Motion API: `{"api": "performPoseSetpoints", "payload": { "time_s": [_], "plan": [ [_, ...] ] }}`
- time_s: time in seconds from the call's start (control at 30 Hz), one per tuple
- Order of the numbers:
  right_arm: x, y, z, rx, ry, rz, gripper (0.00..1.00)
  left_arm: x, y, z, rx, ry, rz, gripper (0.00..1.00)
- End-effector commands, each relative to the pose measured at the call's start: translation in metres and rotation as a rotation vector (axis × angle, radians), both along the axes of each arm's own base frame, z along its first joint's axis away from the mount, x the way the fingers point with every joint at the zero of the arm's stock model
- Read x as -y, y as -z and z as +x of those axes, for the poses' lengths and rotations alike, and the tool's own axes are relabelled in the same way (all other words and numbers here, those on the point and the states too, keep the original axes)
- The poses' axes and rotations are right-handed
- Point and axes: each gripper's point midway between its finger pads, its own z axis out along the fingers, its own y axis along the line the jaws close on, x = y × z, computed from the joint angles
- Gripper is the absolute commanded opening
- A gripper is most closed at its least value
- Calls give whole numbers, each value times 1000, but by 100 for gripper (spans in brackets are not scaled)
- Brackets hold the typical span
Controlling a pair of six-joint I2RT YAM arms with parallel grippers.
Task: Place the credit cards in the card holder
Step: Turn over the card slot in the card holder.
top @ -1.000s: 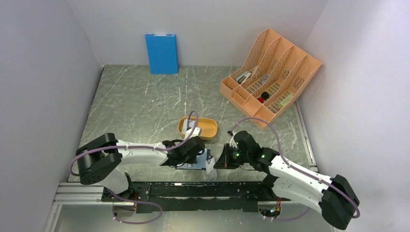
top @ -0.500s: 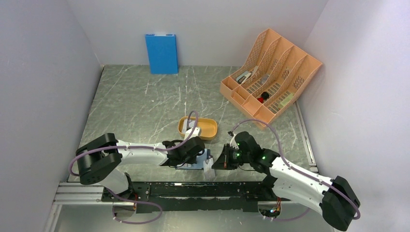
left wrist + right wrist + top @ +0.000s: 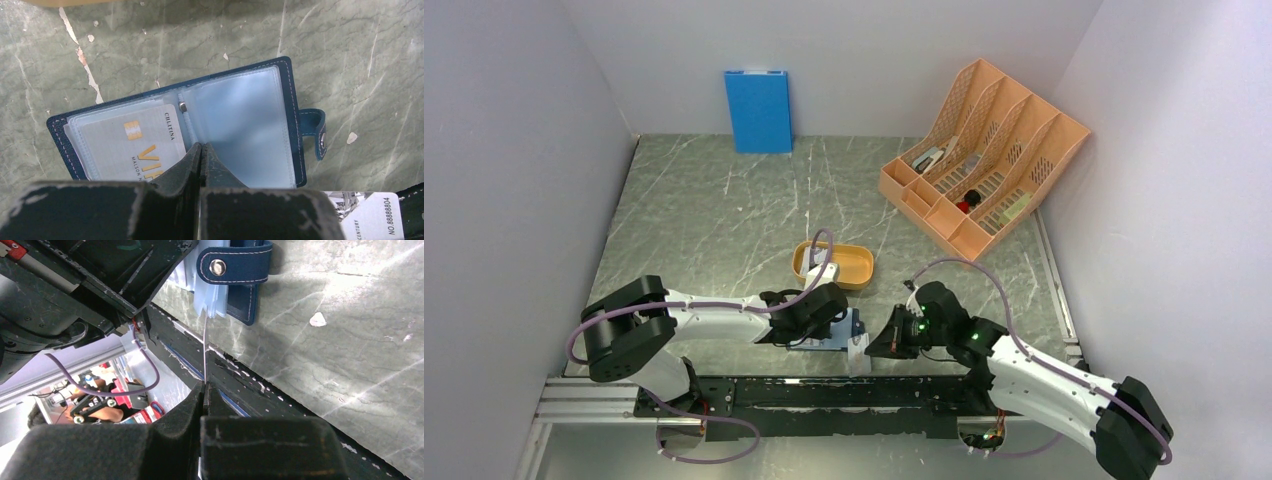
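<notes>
Two tools meet over the small dark navy folding card holder [image 3: 240,125], which lies spread open and flat on the grey-green marbled counter [image 3: 714,220] close to its near edge. The holder's clear plastic pockets face up and its snap tab [image 3: 314,132] sticks out on the side toward the right arm. The left tool [image 3: 201,147] has its jaws pressed together with nothing seen between them, the tips set down on the holder by the middle fold. One grey-silver credit card with a gold chip [image 3: 135,145] sits inside the clear pocket on one side of the fold; the pocket on the other side looks pale and clear. The right tool [image 3: 204,385] is pinched tight on a thin pale printed card [image 3: 367,220], held on edge. The card's far end is at the edges of the clear pockets just beside the snap tab; whether it has entered a pocket I cannot tell. Behind the holder, a shallow orange oval tray [image 3: 852,266] sits near, with something pale in it too small to make out. Farther back, a bright blue flat panel [image 3: 758,110] leans on the rear wall and an orange slotted desk organiser [image 3: 984,150] stands at the back right.
</notes>
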Motion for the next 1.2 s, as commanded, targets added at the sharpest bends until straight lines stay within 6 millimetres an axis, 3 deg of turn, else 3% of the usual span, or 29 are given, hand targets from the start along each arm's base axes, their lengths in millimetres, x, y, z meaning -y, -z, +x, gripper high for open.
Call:
{"api": "performPoseSetpoints", "payload": {
  "time_s": [0.0, 0.6, 0.83, 0.9, 1.07, 1.17],
  "plan": [
    [-4, -3, -2, -15, 5, 40, 0, -35, 35, -15, -59, -10, 145, 5],
    [-17, -2, 8, -11, 6, 66, 0, -33, 32, -17, -66, -10, 126, 5],
    [-25, -2, 19, 17, -9, 52, 0, -28, 14, -15, -54, -10, 95, 5],
    [-27, -3, 22, 27, -17, 44, 0, -24, 3, -13, -45, -5, 74, 12],
    [-35, -12, 32, 63, -31, 37, 0, -16, -33, -10, -17, 6, 13, 40],
    [-38, -14, 36, 79, -49, 30, 0, -16, -52, -12, -8, 17, -20, 48]
  ]
}}
